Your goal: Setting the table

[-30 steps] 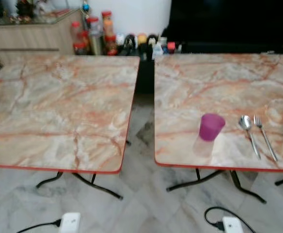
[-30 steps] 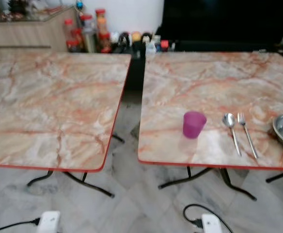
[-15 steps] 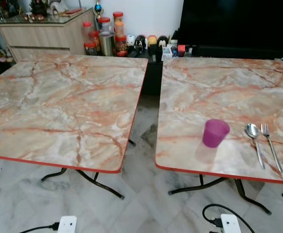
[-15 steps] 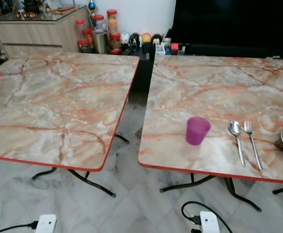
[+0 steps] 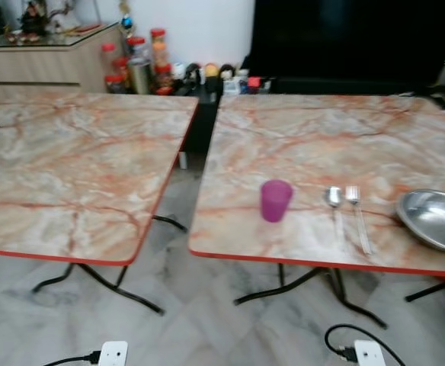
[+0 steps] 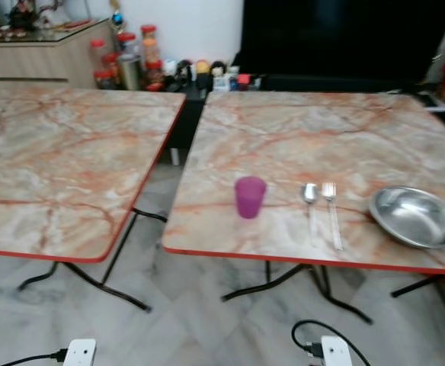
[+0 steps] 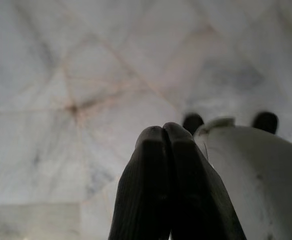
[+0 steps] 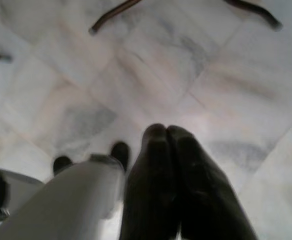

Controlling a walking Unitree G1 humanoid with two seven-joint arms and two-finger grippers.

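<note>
Left eye view: cup (image 5: 275,200) beside spoon (image 5: 334,200), slightly blurred.

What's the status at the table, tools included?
Left tool and right tool shut, hanging over floor. Purple cup, spoon, fork, steel bowl on right table.

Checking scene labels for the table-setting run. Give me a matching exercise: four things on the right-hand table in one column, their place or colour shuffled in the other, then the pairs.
Things:
1. cup
2. spoon
3. fork
4. metal bowl

Descriptions:
A. silver, lies between the spoon and the bowl
B. purple, stands upright, leftmost of the four
C. nearest the table's right edge
D. lies just right of the cup

Pairs: 1-B, 2-D, 3-A, 4-C
</note>
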